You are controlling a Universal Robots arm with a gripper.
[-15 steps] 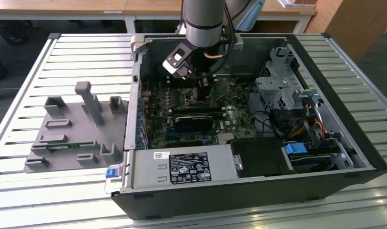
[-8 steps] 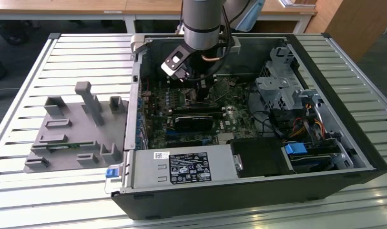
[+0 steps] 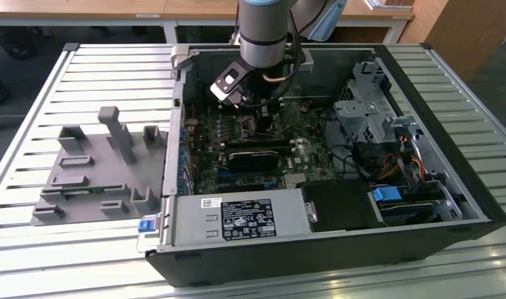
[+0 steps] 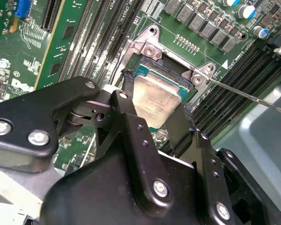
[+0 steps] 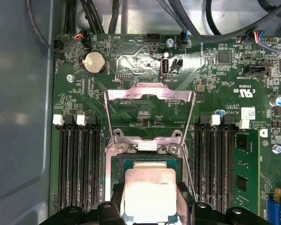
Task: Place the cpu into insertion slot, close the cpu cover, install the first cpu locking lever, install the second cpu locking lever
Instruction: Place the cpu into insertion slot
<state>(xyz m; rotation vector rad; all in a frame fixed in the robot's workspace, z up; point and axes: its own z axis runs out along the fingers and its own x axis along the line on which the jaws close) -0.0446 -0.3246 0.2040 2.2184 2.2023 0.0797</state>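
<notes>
My gripper [image 5: 150,206] reaches down into the open computer case [image 3: 452,168] and is shut on the cpu [image 5: 149,192], a small square chip with a silver-grey top. Black fingers [image 5: 116,199] flank the chip on two opposite sides. The cpu sits in or just over the insertion slot [image 5: 131,163], whose green-and-black rim shows around it; I cannot tell whether it is fully seated. Beyond the slot, the cpu cover [image 5: 150,93], a thin silvery frame, stands swung open. In the second wrist view, the cpu [image 4: 155,93] lies between the fingers [image 4: 180,129], and a thin locking lever [image 4: 253,97] sticks out sideways.
Long black memory slots [image 5: 77,164] run along both sides of the socket. In the exterior view, a drive cage [image 3: 365,115] and cables fill the case's right side, a power supply [image 3: 236,219] sits at the front, and a grey fixture [image 3: 103,168] lies on the slatted table.
</notes>
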